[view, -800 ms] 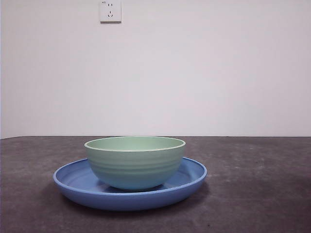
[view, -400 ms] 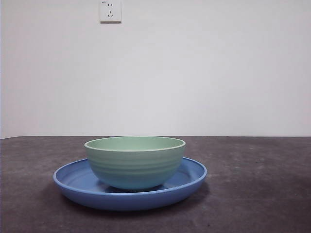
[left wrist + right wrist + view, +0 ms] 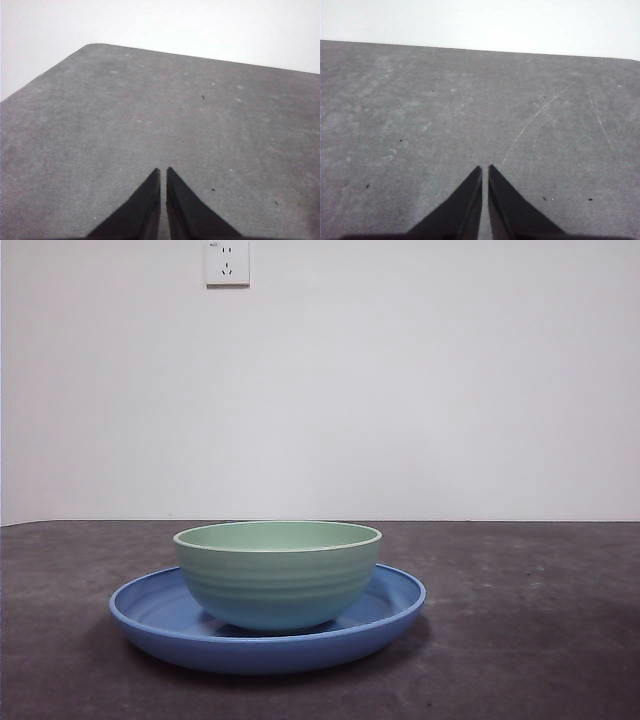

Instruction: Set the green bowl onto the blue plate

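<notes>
The green bowl (image 3: pixel 278 575) stands upright inside the blue plate (image 3: pixel 390 608) in the front view, a little left of centre on the dark table. No arm shows in the front view. My left gripper (image 3: pixel 163 171) is shut and empty over bare table. My right gripper (image 3: pixel 485 169) is shut and empty over bare table. Neither wrist view shows the bowl or the plate.
A dark grey table (image 3: pixel 540 640) runs back to a white wall with a socket (image 3: pixel 227 262) high up. The left wrist view shows a rounded table corner (image 3: pixel 92 46).
</notes>
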